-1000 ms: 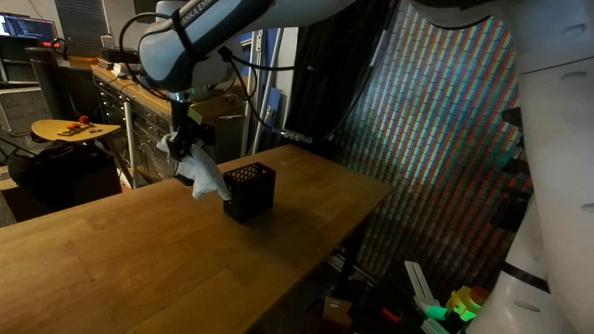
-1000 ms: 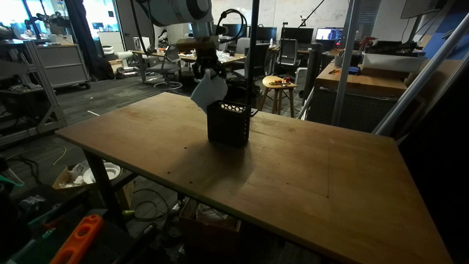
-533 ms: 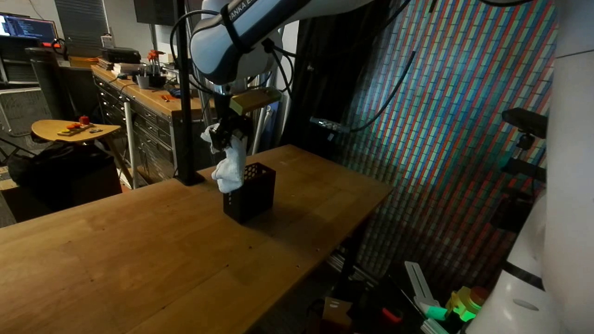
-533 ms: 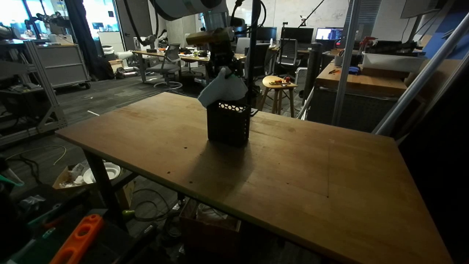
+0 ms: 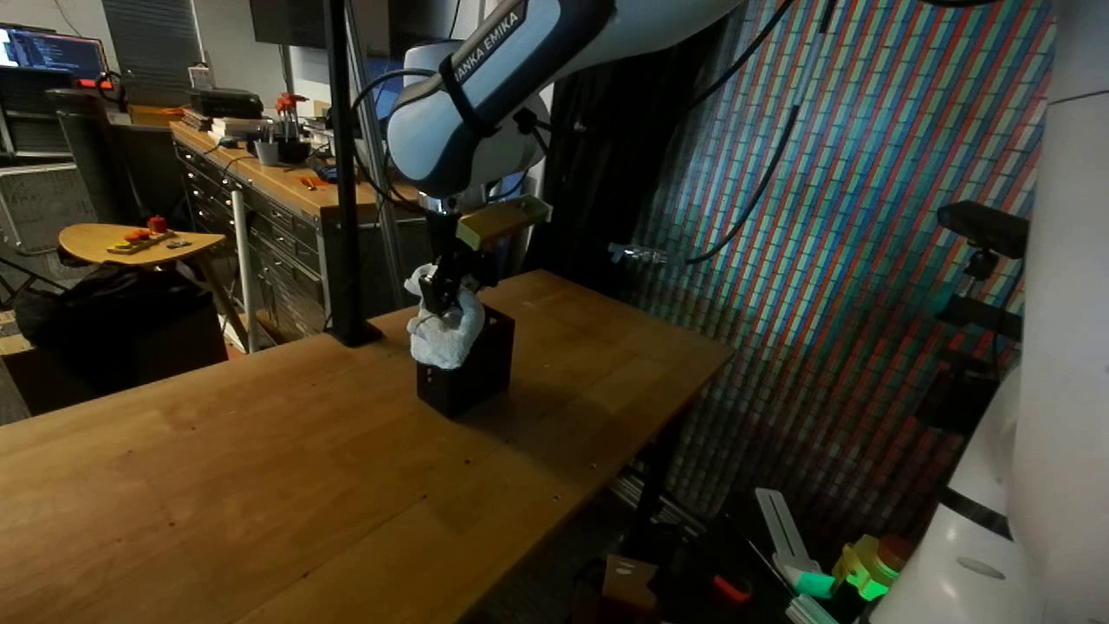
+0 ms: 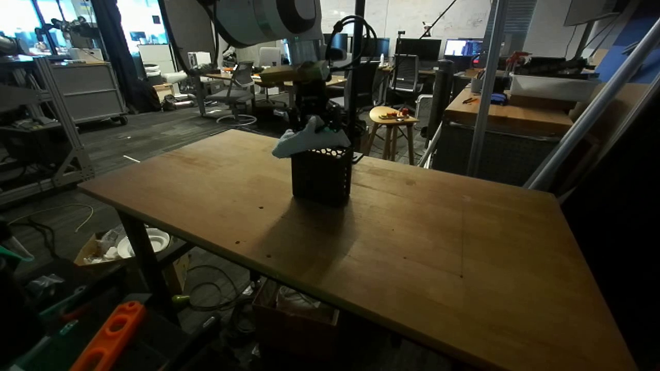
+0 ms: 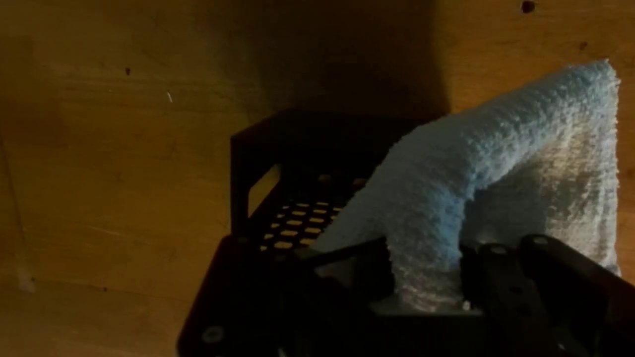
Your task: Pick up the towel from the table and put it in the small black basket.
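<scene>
Room: a dim workshop, its dark floor [image 6: 170, 123] showing at upper left in an exterior view. Surface: one brown wooden table [image 6: 438, 242], flecked with small dark holes, across the middle and lower right there.

Surroundings, as I count them through the cameras: one striped multicoloured panel [image 5: 823, 217], right half of an exterior view; one wood-topped drawer cabinet [image 5: 282, 260], upper left; one stool [image 5: 85, 237], left, bearing small red and yellow pieces [image 5: 137, 236]; one upright black post [image 5: 344, 199] at the table's upper edge. Cartons [image 6: 294, 319] at the bottom of an exterior view: two, the leftmost holding white dishware [image 6: 154, 239].

Basket [image 6: 320, 180]: one, black, perforated, upright on the table, centre of both exterior views.

Towel [image 7: 431, 183]: one, pale blue, bunched above the basket and covering part of its mouth in the wrist view; in an exterior view a flap reaches past the basket's left edge. It touches the rim.

Arm [image 5: 537, 69]: one, entering from the top. Gripper [image 7: 426, 272]: one, just above the basket. I have it clamped, jaws pinching a fold of the towel, lower centre of the wrist view.
</scene>
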Robot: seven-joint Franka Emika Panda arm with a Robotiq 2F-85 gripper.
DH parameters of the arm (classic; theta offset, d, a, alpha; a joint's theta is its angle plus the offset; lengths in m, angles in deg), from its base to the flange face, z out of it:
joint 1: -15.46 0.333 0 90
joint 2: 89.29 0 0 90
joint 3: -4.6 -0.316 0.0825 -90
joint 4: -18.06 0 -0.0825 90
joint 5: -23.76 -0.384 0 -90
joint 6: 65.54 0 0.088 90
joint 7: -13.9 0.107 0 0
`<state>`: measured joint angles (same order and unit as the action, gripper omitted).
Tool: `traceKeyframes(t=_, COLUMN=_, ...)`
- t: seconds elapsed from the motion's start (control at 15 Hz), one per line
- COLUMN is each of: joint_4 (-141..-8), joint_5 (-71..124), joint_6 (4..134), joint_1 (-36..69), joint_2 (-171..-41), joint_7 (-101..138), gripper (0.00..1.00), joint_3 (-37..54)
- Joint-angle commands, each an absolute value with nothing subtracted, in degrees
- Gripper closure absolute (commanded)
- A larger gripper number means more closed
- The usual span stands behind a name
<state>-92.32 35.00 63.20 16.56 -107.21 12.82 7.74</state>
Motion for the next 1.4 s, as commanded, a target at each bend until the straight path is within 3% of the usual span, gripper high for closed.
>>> traceKeyframes(t=0.0, joint_4=-94.45, joint_5=34.76, joint_6=65.56, joint_1=15.43, joint_2=-106.79, joint_7=12.00, gripper=1.00, joint_3=7.41)
traceKeyframes(t=1.33, joint_4=-92.77, joint_5=17.22, joint_6=67.17, joint_1=9.28, joint_2=-113.84, joint_7=-2.28, gripper=1.00, joint_3=3.25)
